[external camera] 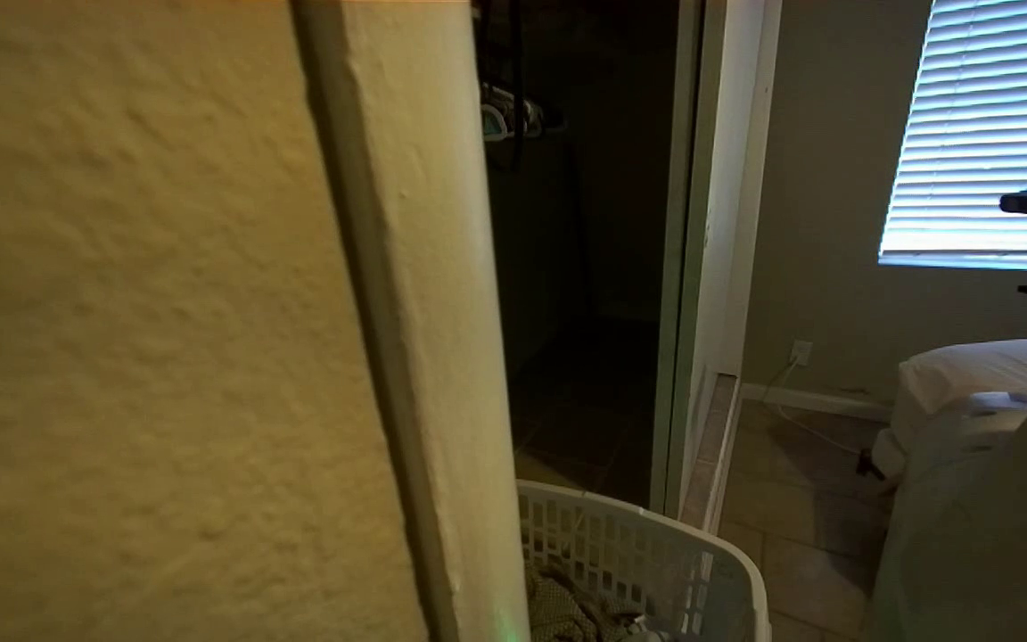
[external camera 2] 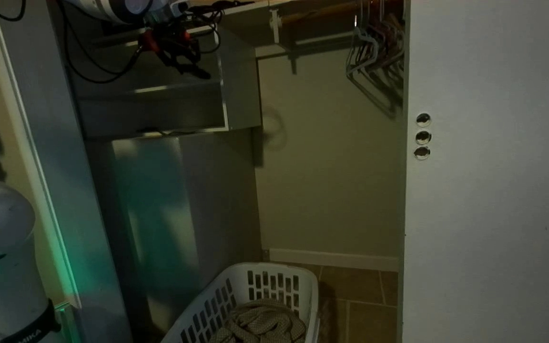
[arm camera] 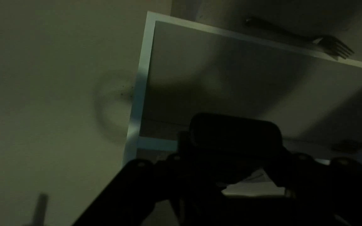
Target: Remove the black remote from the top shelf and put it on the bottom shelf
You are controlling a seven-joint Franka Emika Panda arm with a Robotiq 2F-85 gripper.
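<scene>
Level with the upper part of a grey wooden shelf unit (external camera 2: 241, 85), the black two-fingered gripper (external camera 2: 185, 63) grips what looks like the black round-cornered remote (arm camera: 236, 133), gloom hiding how wide it stands. Only the wrist view clearly shows a dark metal fork (arm camera: 298, 36) beyond it. Below it, in an exterior view, a pale-edged shelf board (external camera 2: 153, 89) bars the lower compartment (external camera 2: 184, 108), black cables (external camera 2: 100, 81) loop beside it, and a white plastic basket (external camera 2: 274, 267) stands well beneath.

White laundry basket (external camera 2: 241, 274), brownish cloth (external camera 2: 265, 324) inside. Hangers (external camera 2: 374, 50) bunched on rod (external camera 2: 322, 15). Window blinds (external camera: 986, 134), slatted, backlit. Wrist view: fork (arm camera: 306, 38), dimly lit.
</scene>
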